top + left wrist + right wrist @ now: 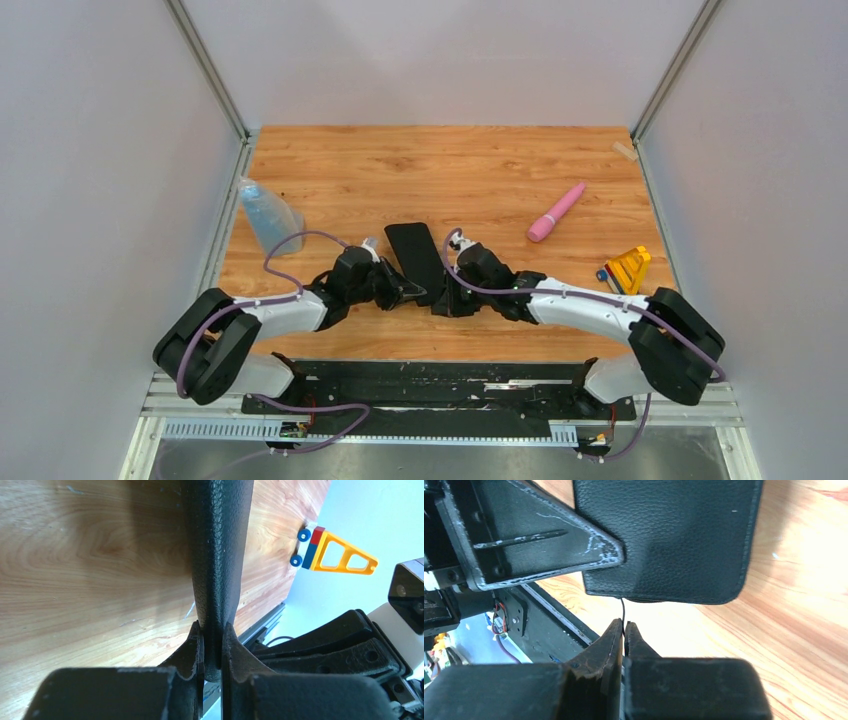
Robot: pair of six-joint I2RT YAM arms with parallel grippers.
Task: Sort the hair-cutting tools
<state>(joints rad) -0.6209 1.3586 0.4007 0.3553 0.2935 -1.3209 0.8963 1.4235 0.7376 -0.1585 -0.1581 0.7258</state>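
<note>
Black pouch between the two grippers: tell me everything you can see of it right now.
The black pouch is a flat, oblong case of grained, leather-like material with rounded corners and a seamed rim. It is at the middle of the wooden table, its long side running away from the arms. The left gripper is shut on its near edge. The right gripper is shut on a thin black strand leaving its lower edge. Contents are hidden.

My fingers (601, 650) are matt black plastic, worn at the edges, the black flat pouch (664, 535) is pebble-grained leather-look with a soft sheen, and the orange-brown counter (480, 170) is smooth, faintly glossy wood grain.
</note>
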